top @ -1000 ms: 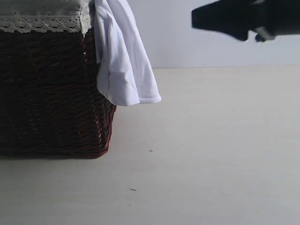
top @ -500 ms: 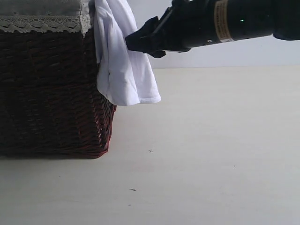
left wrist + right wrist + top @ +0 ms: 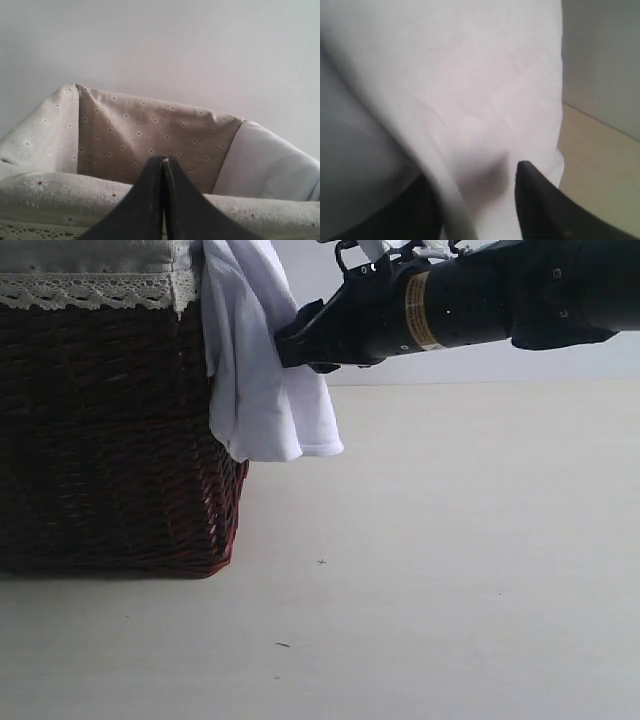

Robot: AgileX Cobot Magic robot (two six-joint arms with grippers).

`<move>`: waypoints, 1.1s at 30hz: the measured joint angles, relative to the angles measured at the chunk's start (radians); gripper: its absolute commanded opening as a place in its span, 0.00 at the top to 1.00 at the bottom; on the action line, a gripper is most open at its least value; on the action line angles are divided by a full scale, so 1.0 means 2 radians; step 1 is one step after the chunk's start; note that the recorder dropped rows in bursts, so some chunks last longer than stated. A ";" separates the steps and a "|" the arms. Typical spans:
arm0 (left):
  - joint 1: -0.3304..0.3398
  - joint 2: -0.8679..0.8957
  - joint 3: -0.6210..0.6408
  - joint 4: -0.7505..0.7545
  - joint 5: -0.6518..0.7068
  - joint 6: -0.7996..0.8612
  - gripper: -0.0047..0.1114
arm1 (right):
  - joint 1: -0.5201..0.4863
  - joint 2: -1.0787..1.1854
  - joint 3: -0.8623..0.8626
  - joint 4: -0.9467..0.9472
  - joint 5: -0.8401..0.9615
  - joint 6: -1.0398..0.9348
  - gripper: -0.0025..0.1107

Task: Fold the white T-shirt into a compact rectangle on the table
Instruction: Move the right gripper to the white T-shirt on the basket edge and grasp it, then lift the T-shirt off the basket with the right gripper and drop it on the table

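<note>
The white T-shirt [image 3: 260, 390] hangs over the right rim of a dark wicker basket [image 3: 100, 440], its lower end dangling above the table [image 3: 450, 540]. My right gripper [image 3: 285, 345] reaches in from the right and presses into the hanging cloth. In the right wrist view its black fingers [image 3: 540, 205] stand apart with a fold of the shirt [image 3: 485, 90] between them, so the right gripper [image 3: 475, 172] is open around the cloth. My left gripper [image 3: 163, 160] is shut and empty, hovering at the basket's rim. The exterior view does not show it.
The basket's beige dotted liner [image 3: 150, 130] with lace trim [image 3: 90, 290] fills the left wrist view, with white cloth [image 3: 265, 165] draped over its far corner. A pale wall stands behind the table. Tiny dark specks [image 3: 283, 644] lie on the tabletop.
My right arm has swung in from the upper right to the hanging shirt and now pushes into it, denting the cloth. The left gripper stays shut.
</note>
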 measured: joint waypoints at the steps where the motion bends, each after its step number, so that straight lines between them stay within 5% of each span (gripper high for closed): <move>1: 0.000 0.000 0.000 0.000 -0.001 0.000 0.96 | 0.000 0.002 0.000 0.006 0.000 0.000 0.80; 4: 0.000 0.000 0.000 0.000 0.000 0.000 0.96 | 0.000 0.004 0.000 0.015 0.000 -0.001 0.98; 33: 0.000 0.000 0.016 0.000 -0.025 -0.002 0.96 | 0.000 -0.104 -0.083 0.010 0.040 -0.023 0.98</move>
